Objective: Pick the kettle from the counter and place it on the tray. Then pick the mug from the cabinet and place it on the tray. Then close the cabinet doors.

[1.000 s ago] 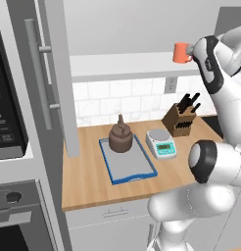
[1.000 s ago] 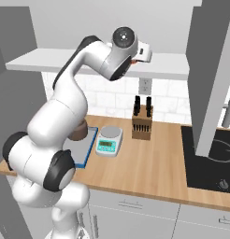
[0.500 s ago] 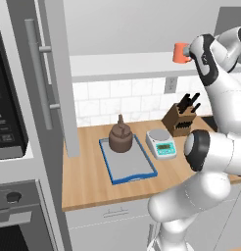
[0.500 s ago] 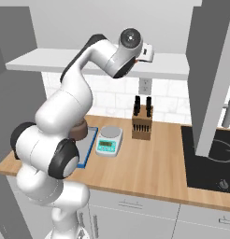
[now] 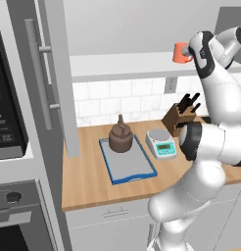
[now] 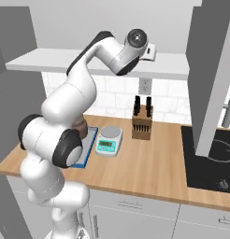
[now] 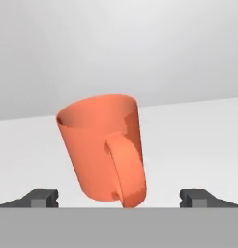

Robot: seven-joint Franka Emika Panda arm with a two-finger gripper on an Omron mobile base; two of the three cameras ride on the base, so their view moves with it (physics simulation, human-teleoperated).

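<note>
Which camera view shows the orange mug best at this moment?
The hand view: the mug stands large in the middle, with its rim and loop handle plain, between the open jaws. The left base view shows it small on the cabinet shelf, beside the arm. In the right base view I cannot make it out.

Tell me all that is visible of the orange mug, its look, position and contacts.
The mug is plain orange, smooth and matte, with a loop handle that faces the hand camera. It stands on the pale shelf of the open cabinet, mouth up; its tilt in the hand view may come from the camera's roll. The open gripper has a fingertip on either side of it, neither touching it.
</note>
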